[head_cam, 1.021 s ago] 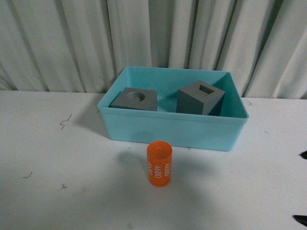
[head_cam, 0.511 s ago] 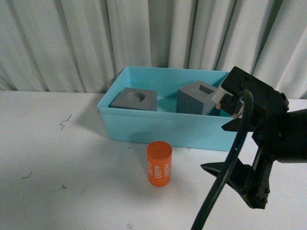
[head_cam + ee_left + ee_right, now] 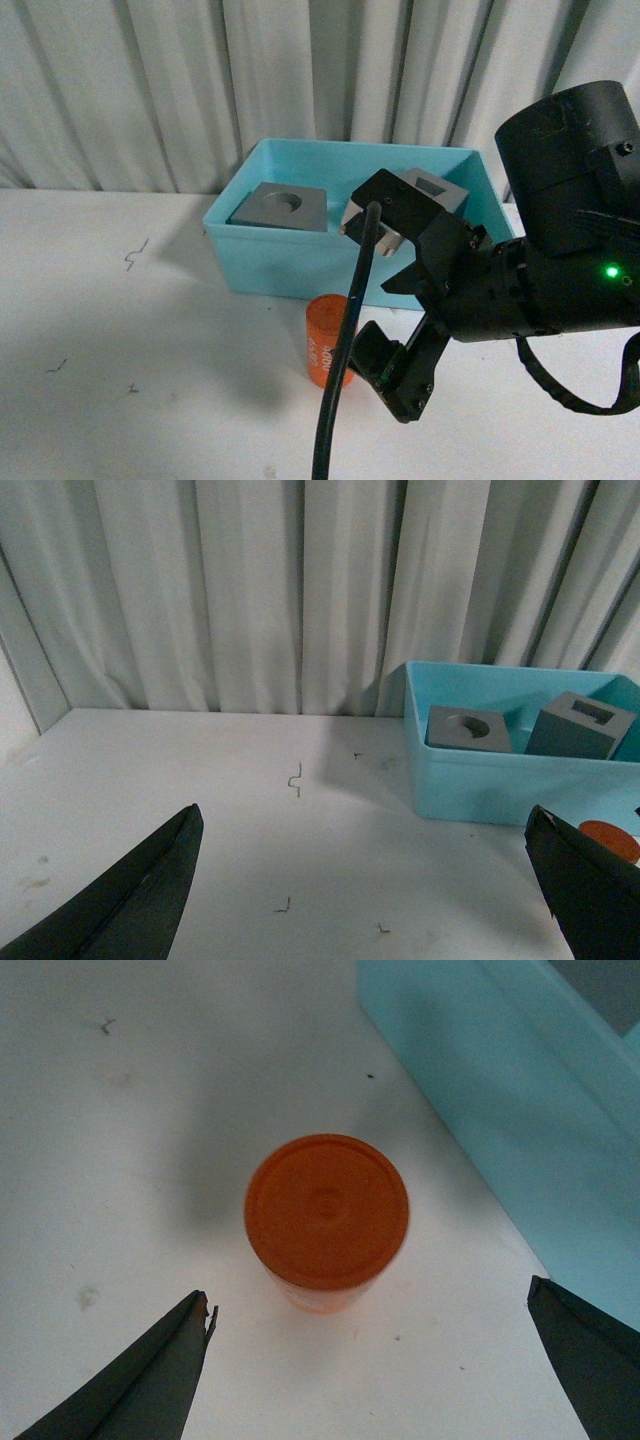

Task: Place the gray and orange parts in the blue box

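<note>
orange cylinder (image 3: 327, 1210): judged rigid and light, likely solid plastic. the side wall looks smooth, so it may slip under a weak pinch. the round body can roll if tipped over. recommended hold: across the curved side at about mid-height, with the jaws centred on the axis so the part does not squirt sideways.

appearance: a short, upright, bright orange part with a flat circular top that has a faint centre mark. white print shows on the side in the front view, partly hidden by a black cable.

location: the cylinder stands on the white table (image 3: 120, 350), just in front of the blue box (image 3: 290, 262) and not touching its wall. it is not yet in the box. both gray cubes, one with a round recess (image 3: 280, 207) and one with a square hole (image 3: 432, 186), sit inside the box.

right gripper (image 3: 367, 1305): spread wide above the cylinder, which lies between the two fingers. neither finger touches it, and nothing is held.

left gripper (image 3: 365, 820): spread wide and empty, over bare table to the left of the box.

judgement: the cylinder is the last part to place.
</note>
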Controlling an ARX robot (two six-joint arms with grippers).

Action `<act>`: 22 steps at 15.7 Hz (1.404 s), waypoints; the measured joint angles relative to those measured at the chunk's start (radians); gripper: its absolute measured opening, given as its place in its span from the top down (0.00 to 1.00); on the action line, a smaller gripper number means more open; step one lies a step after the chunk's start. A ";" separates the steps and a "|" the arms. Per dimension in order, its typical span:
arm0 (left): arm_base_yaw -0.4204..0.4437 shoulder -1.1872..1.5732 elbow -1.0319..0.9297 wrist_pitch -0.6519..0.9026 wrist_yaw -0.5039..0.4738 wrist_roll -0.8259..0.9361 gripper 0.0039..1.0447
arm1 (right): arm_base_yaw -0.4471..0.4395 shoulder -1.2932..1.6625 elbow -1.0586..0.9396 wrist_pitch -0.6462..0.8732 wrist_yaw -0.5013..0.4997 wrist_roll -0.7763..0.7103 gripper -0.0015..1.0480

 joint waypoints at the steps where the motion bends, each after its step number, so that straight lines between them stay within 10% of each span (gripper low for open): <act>1: 0.000 0.000 0.000 0.000 0.000 0.000 0.06 | 0.008 0.012 0.010 0.000 0.003 0.003 0.06; 5: 0.000 0.000 0.000 0.000 0.000 0.000 0.06 | 0.035 0.044 0.046 0.005 0.019 0.034 0.09; 11: 0.000 0.000 0.000 0.000 0.000 0.000 0.06 | 0.052 0.049 0.060 0.006 0.035 0.045 0.58; 22: 0.000 0.000 0.000 0.000 0.000 0.000 0.06 | -0.031 -0.300 -0.011 0.173 0.058 0.199 0.60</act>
